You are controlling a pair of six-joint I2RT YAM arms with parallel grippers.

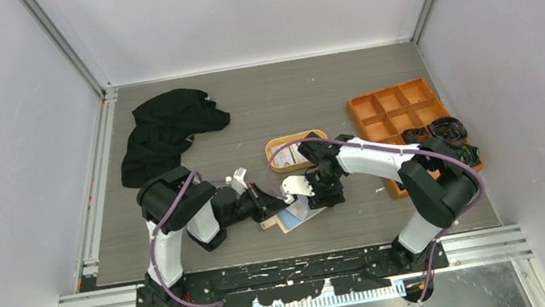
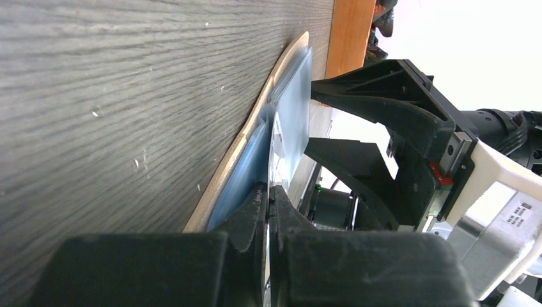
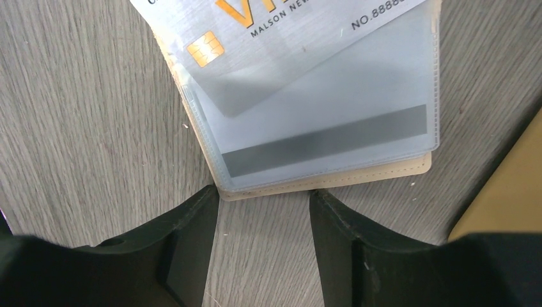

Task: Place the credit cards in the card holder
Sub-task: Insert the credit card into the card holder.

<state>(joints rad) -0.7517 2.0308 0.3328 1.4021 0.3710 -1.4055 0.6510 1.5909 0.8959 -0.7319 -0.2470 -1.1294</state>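
Card holder lies open on the bench, just in front of the orange oval tray, between my tools. My left tool is pinched tight on a credit card's edge. My right tool hangs partly open over the holder's lower edge, gripping nothing. The silver credit card lies slanted across its top.

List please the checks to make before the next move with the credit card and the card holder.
1. Left gripper shut on the credit card, as it seems: ok.
2. Right gripper open, fingers at the card holder near edge, gripping nothing: ok.
3. Credit card square to the clear sleeve: not ok, it lies skewed.
4. Its corner inside the sleeve, not on top: cannot tell.
5. Second card, with dark stripe, fully in the sleeve: ok.
6. Holder lying open on the table: ok.
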